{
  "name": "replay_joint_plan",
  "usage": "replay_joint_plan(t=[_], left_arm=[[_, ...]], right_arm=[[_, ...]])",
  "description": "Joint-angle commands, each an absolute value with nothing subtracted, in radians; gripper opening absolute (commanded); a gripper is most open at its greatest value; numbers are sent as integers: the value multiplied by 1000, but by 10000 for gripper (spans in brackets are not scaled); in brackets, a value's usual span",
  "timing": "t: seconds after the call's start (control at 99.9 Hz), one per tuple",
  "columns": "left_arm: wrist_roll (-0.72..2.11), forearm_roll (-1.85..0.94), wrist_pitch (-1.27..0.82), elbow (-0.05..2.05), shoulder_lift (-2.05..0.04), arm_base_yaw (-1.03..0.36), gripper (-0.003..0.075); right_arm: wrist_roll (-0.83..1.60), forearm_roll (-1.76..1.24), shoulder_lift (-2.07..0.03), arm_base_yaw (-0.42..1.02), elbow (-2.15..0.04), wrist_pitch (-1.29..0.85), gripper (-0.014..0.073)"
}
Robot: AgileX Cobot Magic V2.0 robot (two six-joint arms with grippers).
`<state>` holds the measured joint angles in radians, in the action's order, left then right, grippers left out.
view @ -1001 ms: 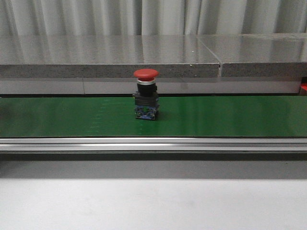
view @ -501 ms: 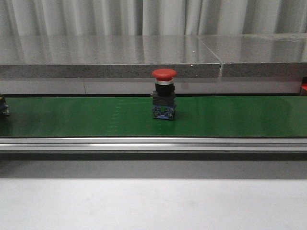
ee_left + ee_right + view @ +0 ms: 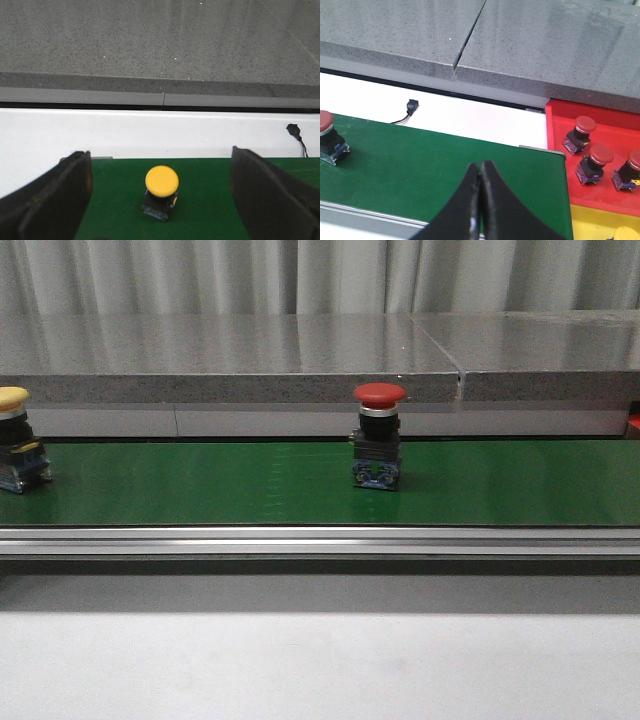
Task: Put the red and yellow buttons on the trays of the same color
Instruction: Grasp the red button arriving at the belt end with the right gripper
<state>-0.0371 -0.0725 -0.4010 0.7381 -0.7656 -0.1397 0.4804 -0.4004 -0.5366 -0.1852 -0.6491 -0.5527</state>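
Note:
A red button (image 3: pixel 379 446) stands upright on the green belt (image 3: pixel 200 485), a little right of the middle; the right wrist view catches it as the red button (image 3: pixel 327 135) at the frame's edge. At the belt's far left stands a yellow button (image 3: pixel 17 452). My left gripper (image 3: pixel 161 192) is open above the belt, and the yellow button (image 3: pixel 161 191) stands between its wide-apart fingers without touching them. My right gripper (image 3: pixel 480 169) is shut and empty above the belt. The red tray (image 3: pixel 600 125) holds three red buttons; below it shows the yellow tray (image 3: pixel 600 222).
A grey stone ledge (image 3: pixel 300 355) runs behind the belt and an aluminium rail (image 3: pixel 320 540) along its front. A small black connector with a wire (image 3: pixel 411 106) lies on the white strip behind the belt. A sliver of the red tray (image 3: pixel 633 423) shows at the far right.
The red button has ridden the belt to the right. The yellow button has come partly into the front view at the far left.

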Motion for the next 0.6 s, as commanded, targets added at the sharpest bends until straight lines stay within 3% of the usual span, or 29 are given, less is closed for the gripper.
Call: replay_joint_plan(t=[0.0,0.13,0.34,0.591], left_arm=[[-47,-80,-320,698,-669,-138,455],[-47,-80,-324,610,-556,-138,305],[-47,-80,-326,546,-459,-138,-11],[-47,-80,-329,544,-456,-138,-19]], right_arm=[[488,-411,-538,-185,-675,-489,-68],[488,-411,-538,-185,-675,-489,-68],[488,-411,-538,-185,-675,-489,-68],[488,-412,-538,-185,-675,-489,-68]])
